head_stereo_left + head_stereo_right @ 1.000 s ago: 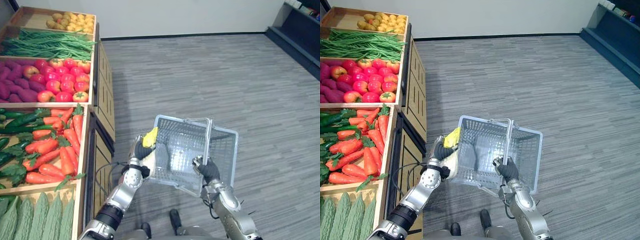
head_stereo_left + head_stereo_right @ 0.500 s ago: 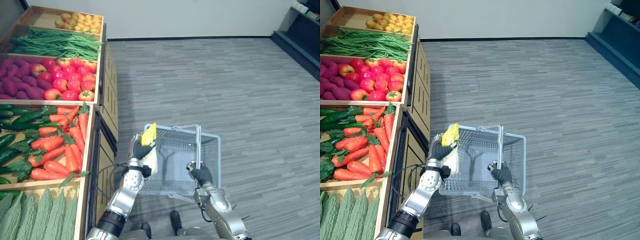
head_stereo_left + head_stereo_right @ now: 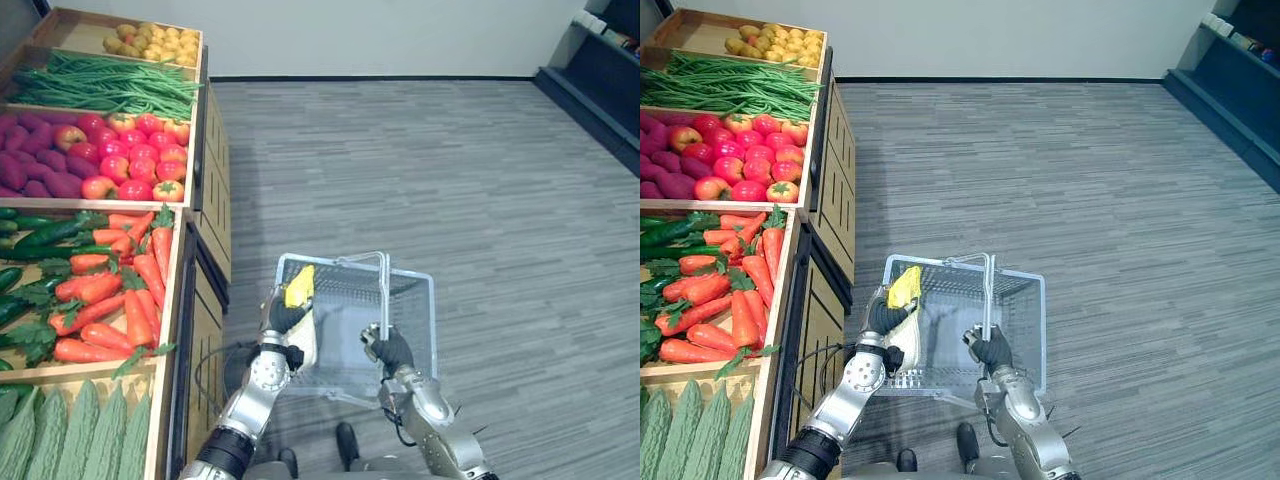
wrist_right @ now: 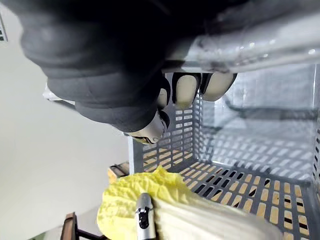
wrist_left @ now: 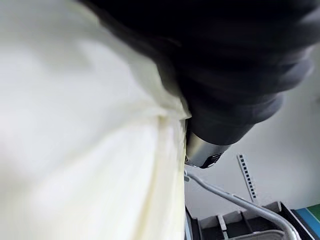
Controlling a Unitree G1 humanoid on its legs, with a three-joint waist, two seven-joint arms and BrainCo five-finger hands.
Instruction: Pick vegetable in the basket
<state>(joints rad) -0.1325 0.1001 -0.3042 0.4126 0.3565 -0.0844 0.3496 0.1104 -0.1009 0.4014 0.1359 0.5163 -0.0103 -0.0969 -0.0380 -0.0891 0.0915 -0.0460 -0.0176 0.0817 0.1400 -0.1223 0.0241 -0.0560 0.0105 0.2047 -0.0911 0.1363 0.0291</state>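
Your left hand [image 3: 281, 316] is clamped on the cabbage [image 3: 299, 286], yellow leaves up, against the left rim of the basket [image 3: 431, 322], and your right hand [image 3: 392, 351] is curled round the handle [image 3: 383, 292].

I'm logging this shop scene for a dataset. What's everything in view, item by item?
stand: one, wooden, robot's left
potatoes: many, yellow, stand's far end
green beans: many, green, beside potatoes
tomatoes: many, red, stand's middle
sweet potatoes: many, purple, left of tomatoes
carrots: many, orange, nearer than tomatoes
cucumbers: several, dark green, left of carrots
bitter gourds: several, pale green, stand's near end
basket: one, pale blue, before the robot
cabbage: one, yellow and white, at basket's left rim
left robot hand: curled round cabbage
right robot hand: curled round basket's handle
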